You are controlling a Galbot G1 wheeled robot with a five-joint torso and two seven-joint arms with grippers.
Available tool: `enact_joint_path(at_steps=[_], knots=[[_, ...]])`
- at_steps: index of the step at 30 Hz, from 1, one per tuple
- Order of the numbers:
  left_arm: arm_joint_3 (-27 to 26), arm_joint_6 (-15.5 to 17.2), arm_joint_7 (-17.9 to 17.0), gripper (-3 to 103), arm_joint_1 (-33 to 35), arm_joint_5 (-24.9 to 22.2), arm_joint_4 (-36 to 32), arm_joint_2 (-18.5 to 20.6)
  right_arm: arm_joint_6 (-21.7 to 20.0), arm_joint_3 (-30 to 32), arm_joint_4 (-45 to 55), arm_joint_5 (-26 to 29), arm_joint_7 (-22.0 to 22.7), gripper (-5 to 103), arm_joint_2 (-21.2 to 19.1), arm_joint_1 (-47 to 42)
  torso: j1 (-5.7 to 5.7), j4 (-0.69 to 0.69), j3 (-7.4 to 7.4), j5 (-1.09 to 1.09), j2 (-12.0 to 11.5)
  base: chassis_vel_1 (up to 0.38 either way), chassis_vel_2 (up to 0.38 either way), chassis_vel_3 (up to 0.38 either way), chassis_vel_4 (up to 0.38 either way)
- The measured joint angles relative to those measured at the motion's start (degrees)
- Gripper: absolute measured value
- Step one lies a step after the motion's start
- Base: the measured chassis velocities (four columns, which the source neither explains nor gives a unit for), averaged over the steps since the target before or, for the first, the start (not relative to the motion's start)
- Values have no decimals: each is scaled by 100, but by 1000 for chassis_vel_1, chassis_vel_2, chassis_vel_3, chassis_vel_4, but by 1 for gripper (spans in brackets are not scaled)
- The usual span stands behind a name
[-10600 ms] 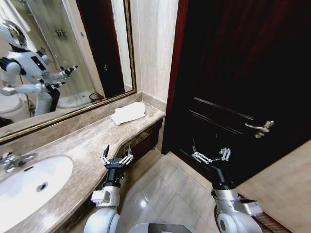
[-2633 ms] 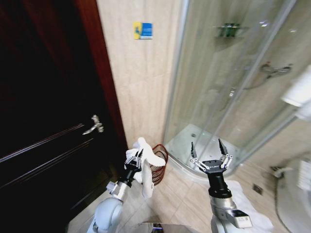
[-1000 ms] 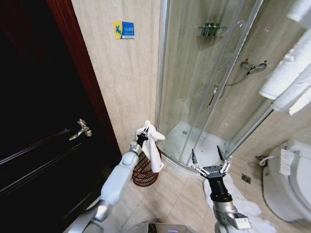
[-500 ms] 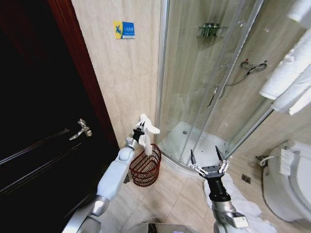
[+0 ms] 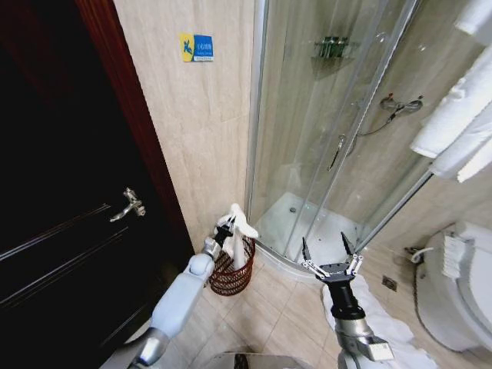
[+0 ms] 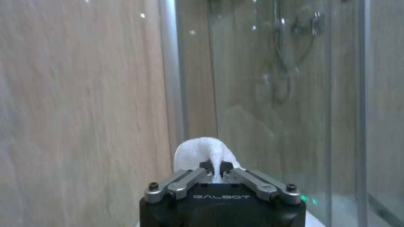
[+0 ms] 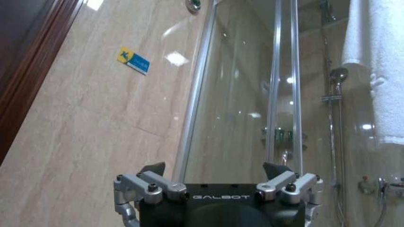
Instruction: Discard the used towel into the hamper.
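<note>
My left gripper (image 5: 225,228) reaches out over the hamper (image 5: 228,273), a small reddish-brown wire basket on the floor by the wall. It is shut on the white towel (image 5: 237,234), which hangs from the fingers down into the basket's mouth. In the left wrist view the left gripper (image 6: 217,169) pinches a fold of the towel (image 6: 198,149) between its closed fingers. My right gripper (image 5: 327,257) stands open and empty above the floor near the shower; the right wrist view shows the right gripper (image 7: 215,173) with its fingers spread.
A dark wooden door (image 5: 69,200) with a lever handle (image 5: 129,206) stands to the left. The glass shower enclosure (image 5: 338,131) rises right behind the basket. A toilet (image 5: 453,284) sits at the right, white towels (image 5: 461,115) hang above it, and a white mat (image 5: 392,330) lies on the tiles.
The left arm has lowered, bringing the towel from above the hamper down into its opening. The right arm has stayed in place.
</note>
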Motion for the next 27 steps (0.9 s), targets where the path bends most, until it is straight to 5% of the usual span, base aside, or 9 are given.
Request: enact_joint_path(at_steps=[15, 27], knots=[[404, -91, -183, 3, -589, 200, 1550, -217, 23, 39, -74, 44, 4, 100, 0, 36, 0, 1, 0, 0, 0, 0, 0, 0, 0], [516, -540, -213, 3, -1153, 720, 3209, -589, 39, 67, -66, 31, 2, 100, 0, 22, 0, 0, 0, 1, 0, 0, 0, 0, 0]])
